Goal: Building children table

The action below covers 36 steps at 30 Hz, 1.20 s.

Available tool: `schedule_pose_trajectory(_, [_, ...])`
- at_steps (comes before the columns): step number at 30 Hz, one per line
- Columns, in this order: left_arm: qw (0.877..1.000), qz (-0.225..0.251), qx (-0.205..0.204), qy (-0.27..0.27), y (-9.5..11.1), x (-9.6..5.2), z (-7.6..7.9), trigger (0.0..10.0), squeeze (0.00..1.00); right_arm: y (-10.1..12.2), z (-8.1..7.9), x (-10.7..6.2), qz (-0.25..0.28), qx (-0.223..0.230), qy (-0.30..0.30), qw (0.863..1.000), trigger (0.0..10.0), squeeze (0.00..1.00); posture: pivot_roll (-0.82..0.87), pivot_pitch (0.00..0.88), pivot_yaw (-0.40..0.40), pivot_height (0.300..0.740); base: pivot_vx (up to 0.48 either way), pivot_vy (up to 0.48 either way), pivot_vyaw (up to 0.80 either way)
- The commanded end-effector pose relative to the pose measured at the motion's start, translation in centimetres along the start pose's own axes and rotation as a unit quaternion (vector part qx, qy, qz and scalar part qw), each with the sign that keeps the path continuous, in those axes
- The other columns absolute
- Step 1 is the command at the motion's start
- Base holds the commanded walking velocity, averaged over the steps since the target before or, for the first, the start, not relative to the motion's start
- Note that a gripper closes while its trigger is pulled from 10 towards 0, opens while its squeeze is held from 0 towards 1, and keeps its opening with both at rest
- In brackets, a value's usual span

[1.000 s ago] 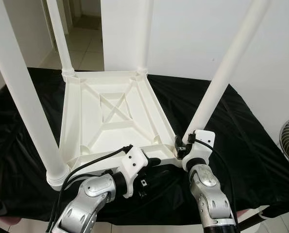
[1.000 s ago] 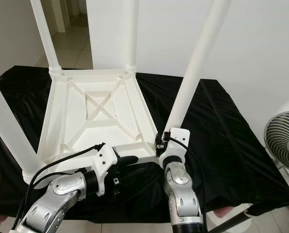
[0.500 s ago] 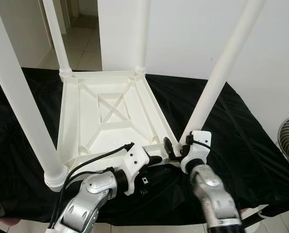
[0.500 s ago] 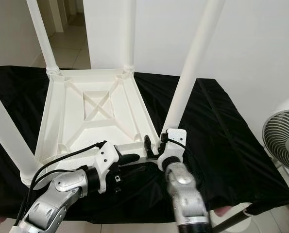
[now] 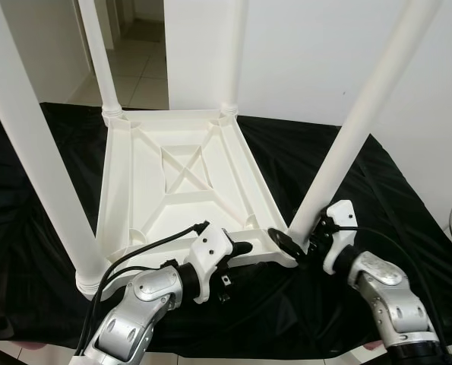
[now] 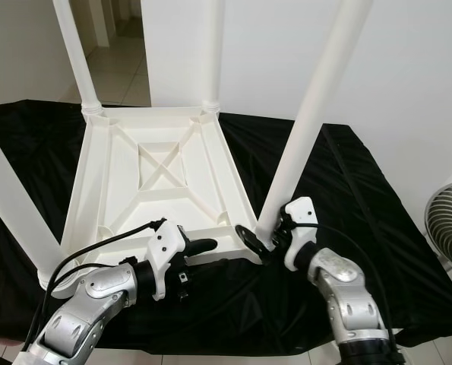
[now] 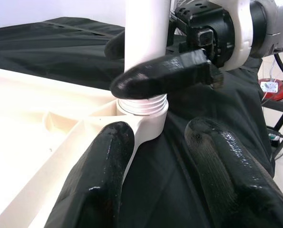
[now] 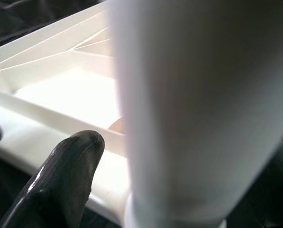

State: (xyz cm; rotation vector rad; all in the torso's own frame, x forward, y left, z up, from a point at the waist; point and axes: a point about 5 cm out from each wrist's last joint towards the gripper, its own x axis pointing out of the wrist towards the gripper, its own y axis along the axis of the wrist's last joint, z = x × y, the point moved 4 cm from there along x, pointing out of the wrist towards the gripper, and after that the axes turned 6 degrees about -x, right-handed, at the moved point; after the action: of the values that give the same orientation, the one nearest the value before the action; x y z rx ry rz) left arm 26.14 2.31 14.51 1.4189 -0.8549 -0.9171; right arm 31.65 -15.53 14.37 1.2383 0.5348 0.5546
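A white wall and a tiled hallway stand behind the counter (image 5: 408,198), which is draped in black cloth, and a fan (image 6: 446,220) shows at 3 o'clock. In the middle of the cloth we see the white plastic children's table (image 5: 176,190) lying upside down, its ribbed underside facing up and four white legs rising from its corners. The near right leg (image 5: 347,144) stands at about 4 o'clock from the tabletop's centre, seated in its threaded corner socket (image 7: 142,111). Our right hand (image 5: 300,242) is at the base of that leg with its fingers parted around it, one black finger (image 7: 165,71) lying across the front of the leg just above the threads; we cannot tell whether it presses on the plastic. Our left hand (image 5: 237,258) sits at 6 o'clock, at the near edge of the tabletop just beside the same corner, its two fingers (image 7: 103,180) spread apart and holding nothing, one of them against the rim of the tabletop.
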Motion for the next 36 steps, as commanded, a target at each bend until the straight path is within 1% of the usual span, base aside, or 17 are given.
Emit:
schedule_pose_trajectory(1, [1.000, 0.003, 0.000, 0.015, 0.1, 0.1, -0.4, 10.0, 0.00, -0.1, -0.1, 0.1, 0.000, 0.000, 0.019, 1.000, 10.0, 0.00, -0.03, 0.031, -0.042, 0.740, 0.000, 0.000, 0.00])
schedule_pose_trajectory(2, [1.000, 0.003, 0.001, 0.015, 0.1, 0.1, -0.5, 10.0, 0.00, -0.2, -0.1, 0.1, -0.003, -0.006, 0.038, 0.999, 10.0, 0.00, -0.03, 0.035, -0.039, 0.740, 0.000, 0.000, 0.00])
schedule_pose_trajectory(5, [1.000, 0.004, 0.000, 0.016, 0.2, 0.1, -0.5, 10.0, 0.00, -0.3, 0.0, 0.2, -0.005, -0.014, 0.051, 0.999, 10.0, 0.00, -0.02, 0.037, -0.037, 0.740, 0.000, 0.000, 0.00])
schedule_pose_trajectory(6, [1.000, 0.004, 0.000, 0.016, 0.2, 0.2, -0.4, 10.0, 0.00, -0.3, 0.4, 0.3, -0.005, -0.022, 0.061, 0.998, 7.6, 0.00, -0.02, 0.039, -0.037, 0.740, 0.000, 0.000, 0.00])
schedule_pose_trajectory(7, [1.000, 0.004, 0.000, 0.016, 0.2, 0.2, -0.4, 10.0, 0.00, -0.3, 0.4, 0.3, -0.005, -0.022, 0.061, 0.998, 7.6, 0.00, -0.02, 0.039, -0.037, 0.740, 0.000, 0.000, 0.00])
schedule_pose_trajectory(8, [1.000, 0.005, 0.000, 0.015, 0.2, 0.2, -0.4, 10.0, 0.00, -0.2, 0.7, 0.4, -0.005, -0.026, 0.068, 0.997, 2.1, 0.00, -0.02, 0.041, -0.037, 0.740, 0.000, 0.000, 0.00])
schedule_pose_trajectory(9, [1.000, 0.005, 0.000, 0.015, 0.3, 0.2, -0.3, 10.0, 0.00, -0.1, 0.9, 0.5, -0.004, -0.026, 0.074, 0.997, 0.7, 0.00, -0.02, 0.041, -0.037, 0.740, 0.000, 0.000, 0.00])
schedule_pose_trajectory(10, [1.000, 0.005, 0.000, 0.015, 0.3, 0.2, -0.3, 10.0, 0.00, -0.1, 0.9, 0.5, -0.004, -0.026, 0.074, 0.997, 0.7, 0.00, -0.02, 0.041, -0.037, 0.740, 0.000, 0.000, 0.00])
schedule_pose_trajectory(11, [1.000, 0.005, 0.000, 0.016, 0.3, 0.2, -0.4, 10.0, 0.00, 0.0, 1.1, 0.6, -0.006, -0.023, 0.078, 0.997, 0.0, 0.00, -0.01, 0.042, -0.039, 0.740, 0.000, 0.000, 0.00])
schedule_pose_trajectory(16, [1.000, 0.006, 0.000, 0.019, 0.4, 0.2, -0.4, 10.0, 0.00, 0.1, 1.4, 0.8, -0.008, -0.003, 0.071, 0.997, 0.0, 0.00, -0.01, 0.045, -0.044, 0.740, 0.000, 0.000, 0.00])
schedule_pose_trajectory(17, [1.000, 0.007, 0.000, 0.020, 0.4, 0.2, -0.4, 10.0, 0.00, -0.6, 1.7, 1.3, -0.029, -0.001, 0.031, 0.999, 0.0, 0.00, -0.01, 0.047, -0.049, 0.740, 0.000, 0.000, 0.00])
schedule_pose_trajectory(18, [1.000, 0.007, 0.000, 0.020, 0.4, 0.2, -0.4, 10.0, 0.00, -0.6, 1.7, 1.3, -0.029, -0.001, 0.031, 0.999, 0.0, 0.00, -0.01, 0.047, -0.049, 0.740, 0.000, 0.000, 0.00])
schedule_pose_trajectory(20, [1.000, 0.008, -0.001, 0.021, 0.4, 0.2, -0.4, 10.0, 0.00, -1.1, 1.9, 1.8, -0.040, -0.001, -0.024, 0.999, 0.0, 0.00, -0.01, 0.049, -0.053, 0.740, 0.000, 0.000, 0.00])
schedule_pose_trajectory(24, [1.000, 0.009, -0.002, 0.021, 0.4, 0.2, -0.3, 10.0, 0.00, -1.4, 1.6, 2.0, -0.041, 0.011, -0.056, 0.998, 0.0, 0.00, -0.02, 0.052, -0.051, 0.740, 0.000, 0.000, 0.00])
schedule_pose_trajectory(26, [1.000, 0.010, -0.003, 0.019, 0.4, 0.3, -0.2, 10.0, 0.00, -1.8, 1.2, 2.1, -0.042, 0.055, -0.115, 0.991, 0.0, 0.00, -0.02, 0.055, -0.049, 0.740, 0.000, 0.000, 0.00])
schedule_pose_trajectory(35, [1.000, 0.010, -0.004, 0.018, 0.4, 0.3, -0.2, 10.0, 0.00, -1.9, 1.1, 2.1, -0.040, 0.062, -0.122, 0.990, 0.0, 0.00, -0.02, 0.056, -0.048, 0.740, 0.000, 0.000, 0.00])
schedule_pose_trajectory(36, [1.000, 0.009, -0.004, 0.016, 0.4, 0.4, -0.1, 10.0, 0.00, -1.9, 0.8, 2.1, -0.045, 0.062, -0.164, 0.984, 0.0, 0.00, -0.03, 0.058, -0.042, 0.740, 0.000, 0.000, 0.00])
